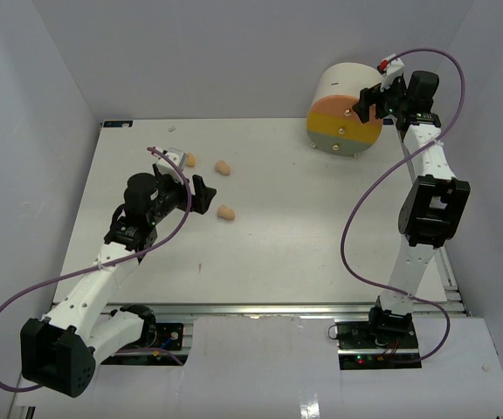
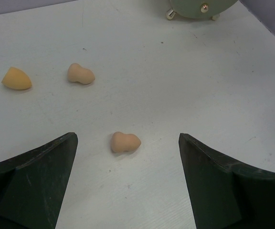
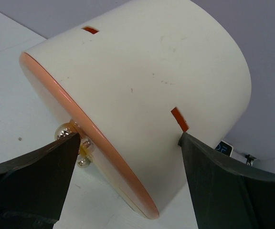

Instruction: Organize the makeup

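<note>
The white table (image 1: pixel 304 236) carries one big piece, the cream cylinder (image 1: pixel 343 109), lying on its side at the far right with its orange, yellow and green drawer front (image 1: pixel 343 131) facing the arms, probably so that small things can be put into it. The right gripper (image 1: pixel 367 103) is up against the cylinder's upper right edge. In the right wrist view its jaws stand wide apart in front of the rim and the gold knobs, gripping nothing, which looks like a line-up on a drawer rather than a hold. The left gripper (image 1: pixel 202 194) hangs well to the left of the cylinder, jaws spread as far as they go and empty. They are aimed so that the nearest peach sponge (image 2: pixel 125 142) lies on the table between the two fingers, untouched, apparently chosen for the next pick. A second peach sponge (image 2: pixel 80 74) and a darker orange sponge (image 2: pixel 16 78) lie farther back, loose on the table. No other makeup is visible.
</note>
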Motion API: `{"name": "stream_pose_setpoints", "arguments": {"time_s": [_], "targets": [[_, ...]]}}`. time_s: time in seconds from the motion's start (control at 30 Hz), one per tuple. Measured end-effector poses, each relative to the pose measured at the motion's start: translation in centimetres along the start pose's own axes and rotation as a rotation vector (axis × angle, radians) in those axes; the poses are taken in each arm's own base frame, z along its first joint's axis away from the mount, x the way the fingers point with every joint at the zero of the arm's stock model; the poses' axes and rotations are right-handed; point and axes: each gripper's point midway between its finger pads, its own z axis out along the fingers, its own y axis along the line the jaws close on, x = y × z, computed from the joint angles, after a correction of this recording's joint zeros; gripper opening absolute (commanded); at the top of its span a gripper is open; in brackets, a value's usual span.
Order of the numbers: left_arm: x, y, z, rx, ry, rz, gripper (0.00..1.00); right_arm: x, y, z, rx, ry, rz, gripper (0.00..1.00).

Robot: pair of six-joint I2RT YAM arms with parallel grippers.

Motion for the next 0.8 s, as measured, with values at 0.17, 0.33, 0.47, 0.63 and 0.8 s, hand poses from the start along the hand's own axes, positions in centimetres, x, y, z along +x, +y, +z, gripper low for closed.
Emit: {"name": "stream_pose_setpoints", "arguments": {"time_s": [0.17,0.33,0.47,0.63,0.8], "targets": [[0.1,0.03,0.06,0.0,0.003,0.0,0.98,0.07,-0.02,0.09,-0.017,0.0,-0.069,0.92],[0.14,0.05,0.09,0.0,0.005,0.002,0.98,0.01,0.01,0.22,-0.034,-0.006,-0.154,0.93],[0.31,0.09,0.19,-0.001,0.01,0.002,0.98,0.1,0.01,0.37,-0.042,-0.008,-0.196,0.93],[0.56,0.16,0.35,-0.001,0.018,0.002,0.98,0.19,0.06,0.55,-0.056,-0.012,-0.227,0.96],[0.72,0.19,0.43,-0.002,0.023,0.0,0.98,0.16,0.26,0.73,-0.078,-0.022,-0.261,0.96]]}}
